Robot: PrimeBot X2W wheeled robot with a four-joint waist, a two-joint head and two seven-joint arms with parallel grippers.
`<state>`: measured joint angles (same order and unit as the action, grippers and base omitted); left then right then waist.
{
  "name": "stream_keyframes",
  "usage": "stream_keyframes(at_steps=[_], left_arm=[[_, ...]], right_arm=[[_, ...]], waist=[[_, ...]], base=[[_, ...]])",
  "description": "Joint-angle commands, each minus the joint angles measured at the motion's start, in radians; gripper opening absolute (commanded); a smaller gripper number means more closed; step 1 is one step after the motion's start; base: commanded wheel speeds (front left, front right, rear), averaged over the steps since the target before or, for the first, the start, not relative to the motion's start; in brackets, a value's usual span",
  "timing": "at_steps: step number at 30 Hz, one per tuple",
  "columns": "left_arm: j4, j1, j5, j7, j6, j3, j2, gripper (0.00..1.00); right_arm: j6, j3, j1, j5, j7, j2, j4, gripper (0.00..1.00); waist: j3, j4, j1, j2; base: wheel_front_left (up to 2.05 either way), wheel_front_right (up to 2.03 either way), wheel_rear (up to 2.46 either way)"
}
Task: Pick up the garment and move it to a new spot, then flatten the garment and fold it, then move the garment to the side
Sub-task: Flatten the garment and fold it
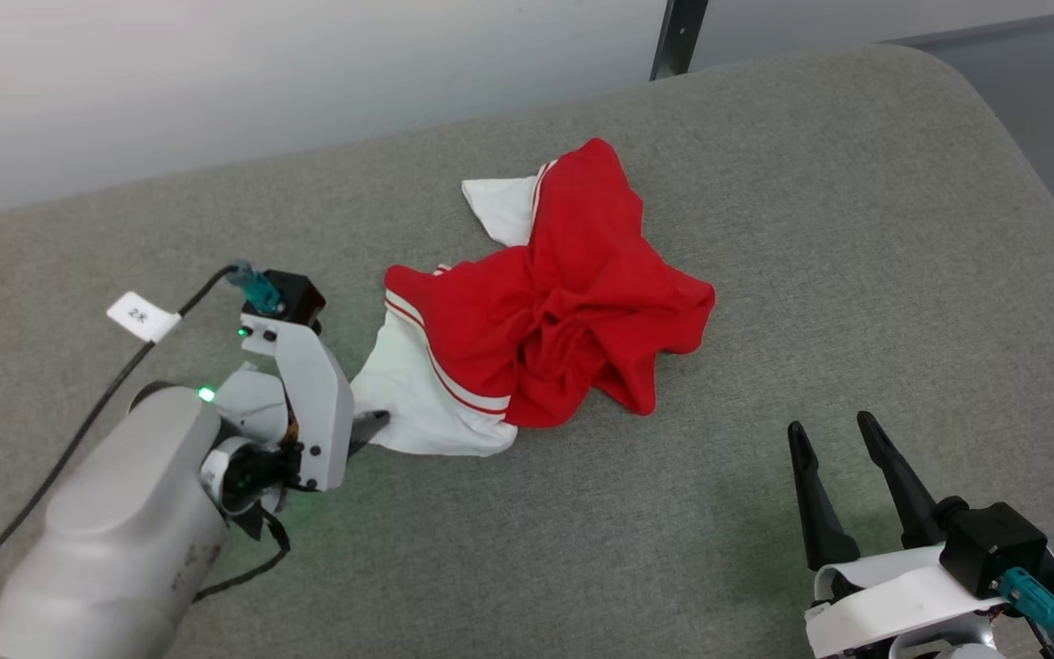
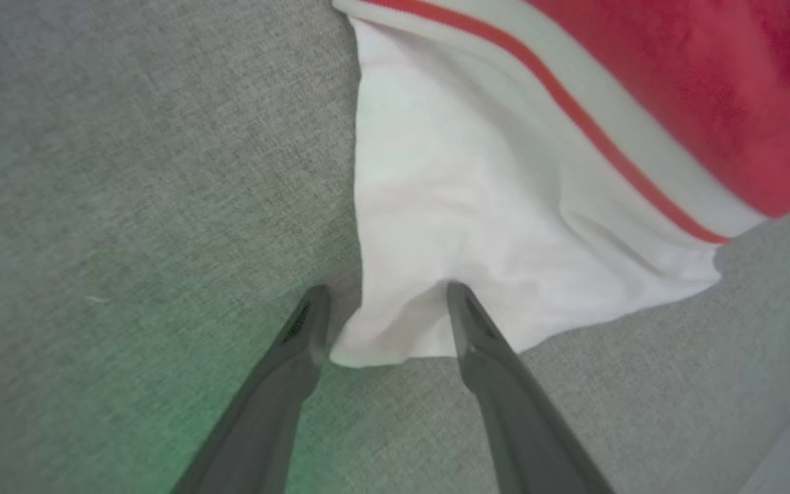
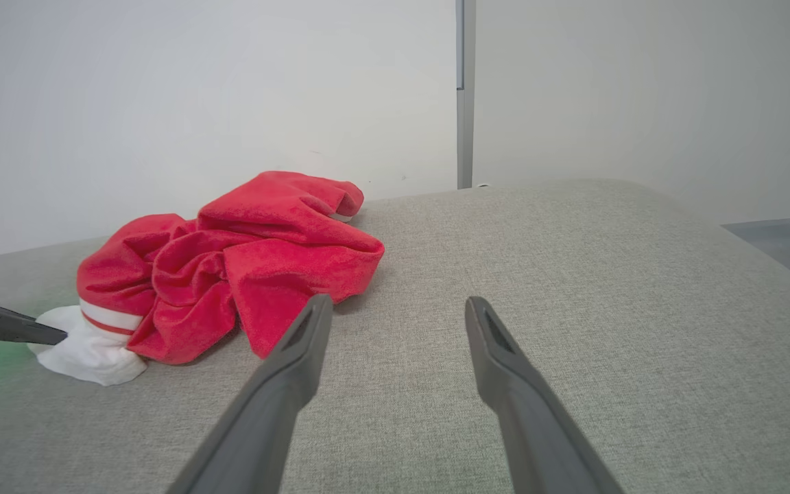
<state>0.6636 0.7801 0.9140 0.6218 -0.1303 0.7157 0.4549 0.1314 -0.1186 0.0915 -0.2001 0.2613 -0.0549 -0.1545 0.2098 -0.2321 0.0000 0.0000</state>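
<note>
The left gripper (image 2: 385, 291) holds its dark fingers (image 2: 302, 343) spread astride the soft white sleeve corner of the garment (image 2: 505, 192), not pinching it. The head view hides this behind the wrist's pale housing. There the garment lies crumpled at centre. The left gripper is at its 8 o'clock, and the right gripper (image 1: 833, 430), fingers also spread, at 5 o'clock over the grey woven surface (image 1: 856, 229). The right wrist view shows the red folds heaped into a low mound.

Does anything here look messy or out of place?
Yes: the garment lies crumpled in a heap on the grey surface, its white sleeve end between the fingers of the open left gripper. Nothing looks torn or spilled.
</note>
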Motion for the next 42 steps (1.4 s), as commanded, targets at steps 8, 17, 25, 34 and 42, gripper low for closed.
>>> stream_keyframes(at_steps=[8,17,25,34,42], left_arm=[[0.024,0.049,0.046,-0.032,0.001,0.074,0.029,0.0],[0.087,0.181,0.008,-0.019,0.01,0.078,0.151,0.0],[0.148,0.239,-0.019,0.053,0.069,0.081,0.217,0.0],[0.219,0.187,-0.028,0.016,0.107,0.093,0.217,0.02],[0.218,0.167,-0.009,-0.107,0.086,0.071,0.175,1.0]], right_arm=[[-0.001,0.015,-0.01,-0.004,0.005,0.004,0.007,1.0],[-0.001,0.018,-0.018,-0.006,0.005,0.005,0.01,1.0],[-0.001,0.011,-0.015,-0.009,0.005,0.005,0.013,1.0],[-0.001,0.026,-0.011,-0.003,0.005,0.005,0.013,1.0],[-0.001,0.025,-0.005,0.021,0.005,-0.006,0.009,1.0]], waist=[[-0.005,0.014,0.0,0.0],[-0.018,0.043,0.0,0.0],[-0.007,0.047,0.0,0.0],[0.002,0.035,0.0,0.0],[-0.023,0.063,0.0,0.0]], base=[[0.0,0.0,0.0],[0.0,0.0,0.0],[0.0,0.0,0.0],[0.0,0.0,0.0],[0.0,0.0,0.0]])
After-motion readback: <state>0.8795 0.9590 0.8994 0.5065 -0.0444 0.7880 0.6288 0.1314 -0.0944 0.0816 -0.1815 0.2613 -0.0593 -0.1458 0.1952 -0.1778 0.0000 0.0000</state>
